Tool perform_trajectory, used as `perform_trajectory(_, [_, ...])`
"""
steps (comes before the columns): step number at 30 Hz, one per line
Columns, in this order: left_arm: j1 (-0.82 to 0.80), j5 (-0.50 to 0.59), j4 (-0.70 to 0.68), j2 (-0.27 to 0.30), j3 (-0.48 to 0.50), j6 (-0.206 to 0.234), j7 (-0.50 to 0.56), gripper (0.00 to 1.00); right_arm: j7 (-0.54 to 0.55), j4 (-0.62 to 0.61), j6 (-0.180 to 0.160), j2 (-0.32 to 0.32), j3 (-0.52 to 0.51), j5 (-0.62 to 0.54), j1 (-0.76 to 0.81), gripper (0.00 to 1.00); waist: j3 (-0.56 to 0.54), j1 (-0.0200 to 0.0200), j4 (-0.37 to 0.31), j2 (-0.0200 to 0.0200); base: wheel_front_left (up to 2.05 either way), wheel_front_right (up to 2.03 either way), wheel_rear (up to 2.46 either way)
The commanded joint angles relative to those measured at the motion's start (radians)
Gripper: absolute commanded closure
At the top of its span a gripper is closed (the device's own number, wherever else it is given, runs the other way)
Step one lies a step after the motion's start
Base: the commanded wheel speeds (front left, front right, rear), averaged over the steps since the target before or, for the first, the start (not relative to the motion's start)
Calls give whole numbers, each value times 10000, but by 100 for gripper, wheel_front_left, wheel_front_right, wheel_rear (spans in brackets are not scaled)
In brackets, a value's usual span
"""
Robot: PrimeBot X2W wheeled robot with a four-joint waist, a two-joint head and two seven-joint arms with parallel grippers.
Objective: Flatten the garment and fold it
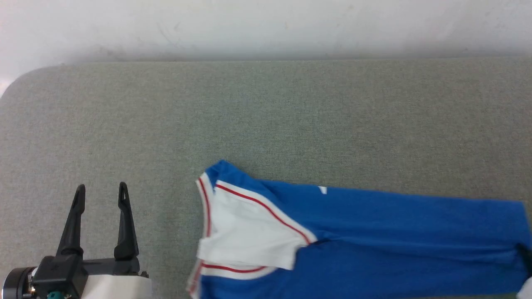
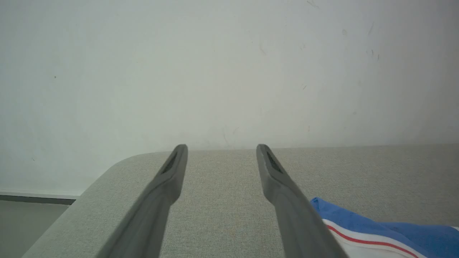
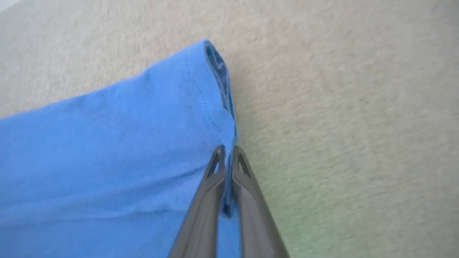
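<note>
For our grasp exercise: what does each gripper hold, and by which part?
The right gripper pinches the garment at its hem edge; the left gripper is open, holding nothing.

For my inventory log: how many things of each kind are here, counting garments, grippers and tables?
1 T-shirt
2 grippers: left gripper open, right gripper shut on the T-shirt's hem
1 table
Total: 4
</note>
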Motion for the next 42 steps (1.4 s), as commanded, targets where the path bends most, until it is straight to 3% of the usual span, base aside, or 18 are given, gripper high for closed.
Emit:
perform_trajectory(1, [-40,55,54,-89,47,-102,-47,0,-143,11,-25,-187,-399,-210,-293,100,-57,0,-55,0,0,0,0])
perform_trajectory(7, [-32,139,245,-121,7,-387,-47,0,-406,281,-25,-945,-2143,-877,-716,100,-47,0,-76,0,0,0,0])
perform_trajectory(12, [-67,138,362,-218,12,-506,-47,0,-36,-474,-25,-831,-1879,-647,-671,100,-60,0,-104,0,0,0,0])
perform_trajectory(20, [-54,56,571,-528,40,-714,-47,0,1629,-3304,-25,602,831,965,-72,100,-260,0,-154,0,0,0,0])
perform_trajectory(26, [-154,71,754,-668,-30,-957,-47,0,2407,-4378,-25,1042,3131,1129,-21,100,-348,0,-47,0,0,0,0])
perform_trajectory(33, [-234,67,936,-797,-64,-1121,-47,0,2413,-4103,-25,1243,4880,1009,-625,100,-353,0,217,0,0,0,0])
perform_trajectory(42, [-286,54,1212,-1053,-93,-1355,-47,0,1909,-2074,-25,1325,6501,636,-1635,100,-394,0,593,0,0,0,0])
